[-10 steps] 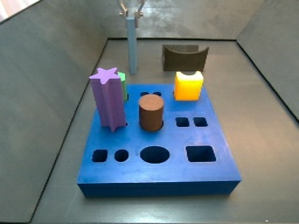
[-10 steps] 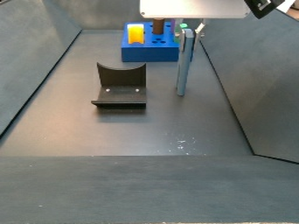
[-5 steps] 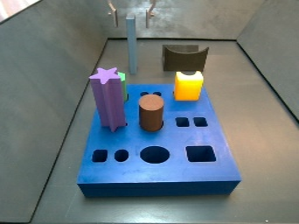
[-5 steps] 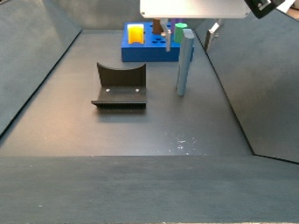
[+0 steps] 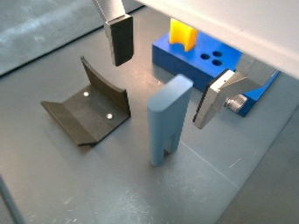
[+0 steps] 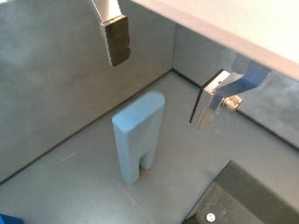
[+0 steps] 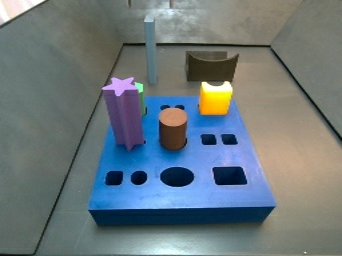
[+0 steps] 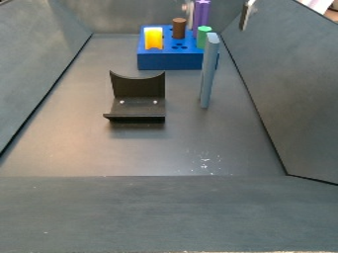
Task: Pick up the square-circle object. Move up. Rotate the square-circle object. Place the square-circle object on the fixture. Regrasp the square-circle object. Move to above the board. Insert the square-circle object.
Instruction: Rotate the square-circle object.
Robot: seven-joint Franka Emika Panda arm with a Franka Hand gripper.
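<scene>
Long slim grey-blue square-circle object (image 5: 169, 119) stands upright on the dark floor, free of contact, between the dark L-shaped fixture (image 5: 86, 111) and the thick blue board (image 5: 208, 63). Gripper (image 6: 162, 72) hovers above it, jaws spread wide, silver fingers (image 6: 115, 38) holding nothing.

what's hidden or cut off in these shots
- Hand: open, above the upright slim grey-blue peg; shown in the wrist views, mostly out of frame in a side view.
- Thick blue board: mostly cut off in a wrist view.
- Dark fixture: base partly hidden behind its own curved wall in a side view.
</scene>
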